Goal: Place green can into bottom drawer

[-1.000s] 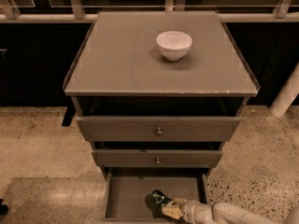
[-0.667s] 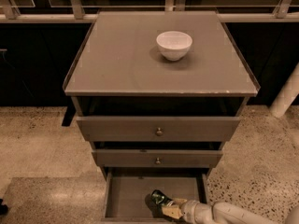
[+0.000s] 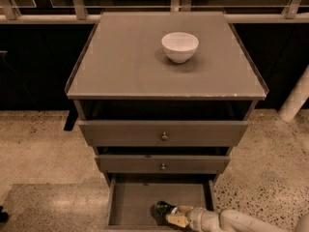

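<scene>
The green can (image 3: 162,208) shows as a small dark can inside the open bottom drawer (image 3: 140,199), near the middle of its front part. My gripper (image 3: 172,215) reaches in from the lower right on a white arm (image 3: 231,221) and is right against the can's right side. The can looks low in the drawer, at or just above the plank floor. Its print is too dark to make out.
A white bowl (image 3: 179,46) stands on the cabinet top (image 3: 120,62). The two upper drawers with brass knobs (image 3: 164,136) are pushed nearly closed above the open one. Speckled floor (image 3: 38,149) surrounds the cabinet, and a white post (image 3: 295,100) stands at the right.
</scene>
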